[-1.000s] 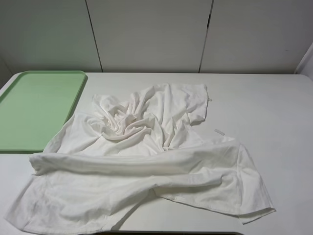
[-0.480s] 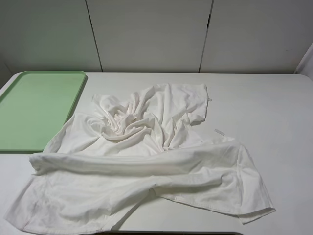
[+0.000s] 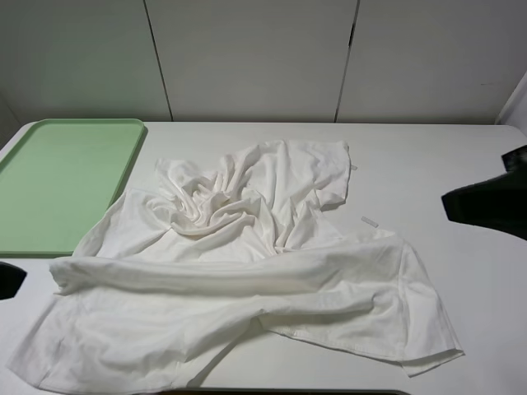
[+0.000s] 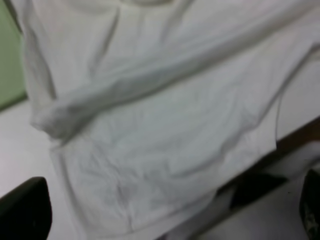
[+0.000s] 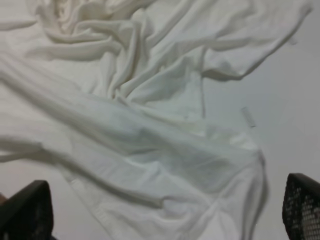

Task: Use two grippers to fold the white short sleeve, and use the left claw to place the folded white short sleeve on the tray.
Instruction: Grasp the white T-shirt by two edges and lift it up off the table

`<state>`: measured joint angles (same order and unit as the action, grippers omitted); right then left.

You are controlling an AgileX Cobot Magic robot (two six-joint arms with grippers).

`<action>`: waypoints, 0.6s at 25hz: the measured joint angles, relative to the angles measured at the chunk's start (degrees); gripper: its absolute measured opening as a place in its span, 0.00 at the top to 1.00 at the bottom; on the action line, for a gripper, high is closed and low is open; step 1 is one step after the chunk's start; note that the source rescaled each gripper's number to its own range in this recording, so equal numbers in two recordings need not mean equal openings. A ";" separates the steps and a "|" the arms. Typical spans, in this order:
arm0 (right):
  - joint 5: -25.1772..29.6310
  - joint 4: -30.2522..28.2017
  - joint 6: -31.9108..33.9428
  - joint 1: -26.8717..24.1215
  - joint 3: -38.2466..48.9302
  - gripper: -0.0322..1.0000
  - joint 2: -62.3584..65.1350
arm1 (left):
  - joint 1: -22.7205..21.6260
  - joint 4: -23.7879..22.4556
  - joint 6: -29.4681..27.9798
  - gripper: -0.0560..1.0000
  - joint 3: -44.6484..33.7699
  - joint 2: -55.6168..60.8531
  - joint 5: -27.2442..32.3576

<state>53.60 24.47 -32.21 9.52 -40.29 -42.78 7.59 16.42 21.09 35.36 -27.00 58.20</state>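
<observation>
The white short sleeve lies crumpled and spread over the middle and front of the white table, with a bunched knot near its far part. The pale-green tray sits at the far left, with nothing on it, and the shirt's left edge lies just beside it. My left gripper shows only as a black tip at the left edge, beside the shirt's left fold. At the right edge my right gripper hovers clear of the cloth. Both wrist views show wide-apart fingers above the shirt, holding nothing.
A small white tape strip lies on the table right of the shirt, also seen as the strip in the right wrist view. The shirt's hem reaches the table's front edge. Grey wall panels stand behind the table.
Both arms have come into the exterior view, the left at the left edge and the right at the right edge. The shirt and tray have not moved.
</observation>
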 joint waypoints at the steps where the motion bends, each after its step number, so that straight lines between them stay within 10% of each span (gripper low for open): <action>1: -0.09 0.98 -1.03 0.00 -0.76 0.00 -2.74 | 0.00 0.21 0.56 0.00 0.00 -2.81 0.20; 15: 0.06 7.40 -12.51 0.00 -2.87 0.00 -29.35 | 0.00 8.46 10.99 0.00 0.23 -28.35 -4.36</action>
<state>53.65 31.87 -44.72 9.52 -43.16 -72.13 7.59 24.89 32.08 35.59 -55.35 53.84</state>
